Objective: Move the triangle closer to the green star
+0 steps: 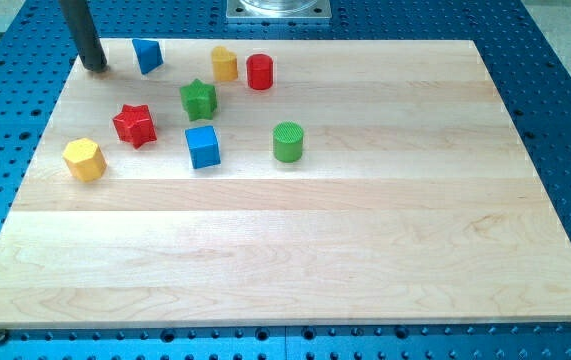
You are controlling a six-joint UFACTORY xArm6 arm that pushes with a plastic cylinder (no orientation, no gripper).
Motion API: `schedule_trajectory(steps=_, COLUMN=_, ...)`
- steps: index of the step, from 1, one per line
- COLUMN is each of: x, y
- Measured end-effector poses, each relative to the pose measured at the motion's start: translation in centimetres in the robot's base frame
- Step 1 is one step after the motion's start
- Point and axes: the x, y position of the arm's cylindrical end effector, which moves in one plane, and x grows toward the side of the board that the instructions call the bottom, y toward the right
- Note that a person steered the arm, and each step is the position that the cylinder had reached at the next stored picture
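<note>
Eight blocks on the tabletop (365, 260). No pincer on this arm; my tip (95, 68) sits upper left of frame, just left of the blue triangle (147, 55). Green star (198, 99) lies lower right of the triangle, apart from it.

8 blocks (198, 98), 1 board (365, 220)
</note>
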Motion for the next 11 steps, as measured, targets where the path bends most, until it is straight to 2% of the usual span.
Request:
schedule_trajectory(steps=3, x=0.3, y=-0.6)
schedule_trajectory(steps=4, x=1.6, y=4.6)
schedule_trajectory(steps=5, x=-0.4, y=1.6)
schedule_trajectory(steps=6, x=-3.3, y=1.8)
schedule_trajectory(steps=8, x=-4.1, y=5.9)
schedule_trajectory(steps=9, x=1.7, y=8.7)
schedule_trajectory(steps=10, x=3.3, y=8.2)
schedule_trajectory(steps=11, x=0.3, y=7.9)
